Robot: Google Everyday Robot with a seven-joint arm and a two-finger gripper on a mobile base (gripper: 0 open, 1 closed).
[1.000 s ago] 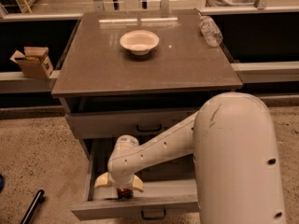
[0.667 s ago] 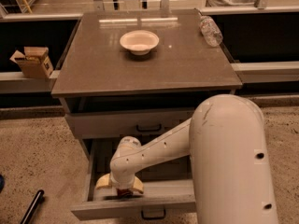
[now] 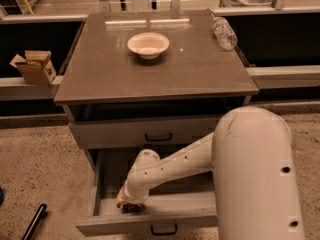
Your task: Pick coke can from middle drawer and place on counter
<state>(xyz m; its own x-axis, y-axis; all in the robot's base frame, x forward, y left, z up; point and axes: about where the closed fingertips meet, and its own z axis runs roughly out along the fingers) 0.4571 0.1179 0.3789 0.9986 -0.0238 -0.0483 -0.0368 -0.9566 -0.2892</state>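
The middle drawer (image 3: pixel 100 184) is pulled out below the counter (image 3: pixel 155 69). My gripper (image 3: pixel 131 204) reaches down into the drawer's left front corner. A bit of the red coke can (image 3: pixel 131 208) shows right at the gripper's tip, against the inside of the drawer front; most of the can is hidden by the gripper. My white arm (image 3: pixel 250 174) comes in from the lower right and covers the drawer's right side.
A white bowl (image 3: pixel 148 44) sits on the counter's middle back and a clear plastic bottle (image 3: pixel 224 32) lies at its back right corner. The upper drawer front (image 3: pixel 150 131) is closed. A cardboard box (image 3: pixel 35 67) stands on a ledge to the left. A black object (image 3: pixel 34 222) lies on the floor at lower left.
The arm has shifted slightly and the gripper has sunk a little lower in the drawer's left front corner. The can stays at its tip.
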